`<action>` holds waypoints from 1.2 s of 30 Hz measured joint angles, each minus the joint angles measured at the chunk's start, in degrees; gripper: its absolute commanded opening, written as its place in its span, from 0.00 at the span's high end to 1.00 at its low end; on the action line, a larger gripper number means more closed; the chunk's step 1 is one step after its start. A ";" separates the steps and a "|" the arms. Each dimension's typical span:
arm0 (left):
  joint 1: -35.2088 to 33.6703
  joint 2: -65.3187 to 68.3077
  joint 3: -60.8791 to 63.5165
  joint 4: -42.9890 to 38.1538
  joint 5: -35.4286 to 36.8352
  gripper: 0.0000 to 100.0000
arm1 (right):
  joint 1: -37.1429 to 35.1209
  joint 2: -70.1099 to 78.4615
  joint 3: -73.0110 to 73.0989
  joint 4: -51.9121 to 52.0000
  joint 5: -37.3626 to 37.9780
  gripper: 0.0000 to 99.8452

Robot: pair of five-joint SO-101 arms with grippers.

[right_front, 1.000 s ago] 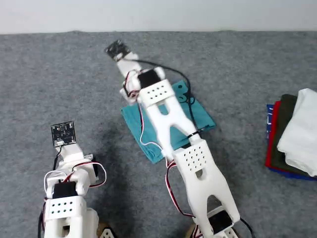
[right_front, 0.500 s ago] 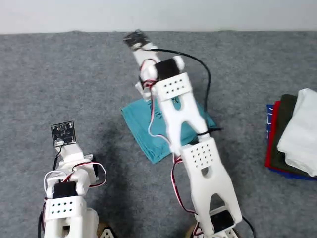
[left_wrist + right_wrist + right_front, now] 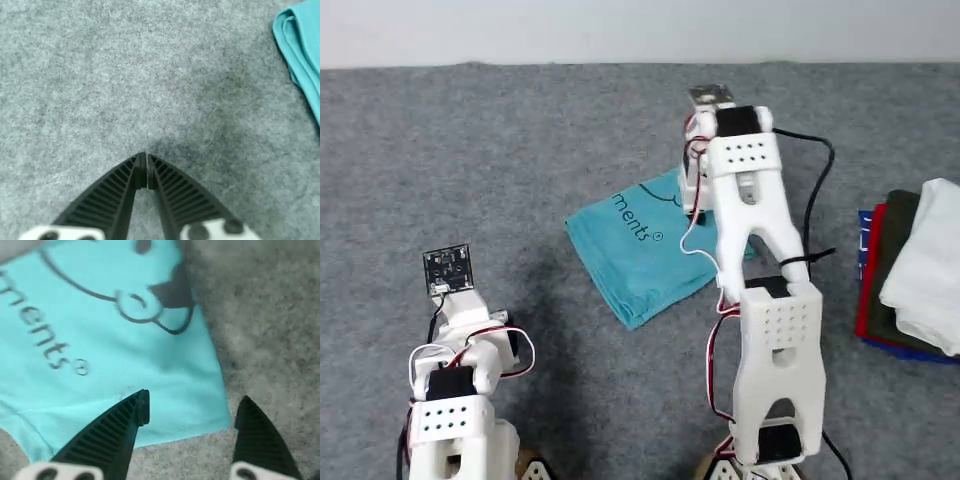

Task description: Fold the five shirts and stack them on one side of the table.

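Right wrist view: we see right fingers (image 3: 117, 427) spread wide astride an edge of the folded teal shirt (image 3: 115, 340), one over cloth, one over bare bench (image 3: 270, 315) | left fingers (image 3: 120, 192) pressed together, empty, well apart from it | stack (image 3: 910, 265) lies on the right arm's side; we judge that arm nearer.

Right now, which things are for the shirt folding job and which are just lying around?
For the job:
- teal shirt, folded, in the middle
- stack of folded shirts at one side
- right tool, open over the teal shirt
- left tool, shut, off to the side

Just there:
- grey table
- white wall behind
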 measured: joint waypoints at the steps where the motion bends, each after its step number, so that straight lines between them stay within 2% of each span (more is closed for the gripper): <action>1: 0.00 0.00 0.00 0.00 0.00 0.98 | 0.00 0.00 0.18 0.00 0.00 0.71; 10: 0.00 0.00 0.00 0.00 0.00 0.98 | 1.32 7.47 0.18 0.00 -0.53 0.71; 12: 0.00 0.00 0.00 0.00 0.00 0.98 | 1.14 8.97 0.18 0.00 -0.53 0.77; 17: 0.00 0.00 0.00 0.00 0.00 0.98 | 1.49 9.58 0.18 0.00 -0.53 1.00; 23: 0.00 0.00 0.00 0.00 0.00 0.98 | 4.13 9.58 0.18 0.00 -0.18 0.99; 28: 0.00 0.00 0.00 0.00 0.00 0.98 | 7.65 9.58 0.18 -0.70 7.82 0.99; 32: 0.00 0.00 0.00 0.00 0.00 0.98 | 10.73 9.67 -1.23 -4.40 21.10 0.99; 36: 0.00 0.00 0.00 0.00 0.00 0.98 | 13.10 10.20 -8.79 -8.53 35.87 0.99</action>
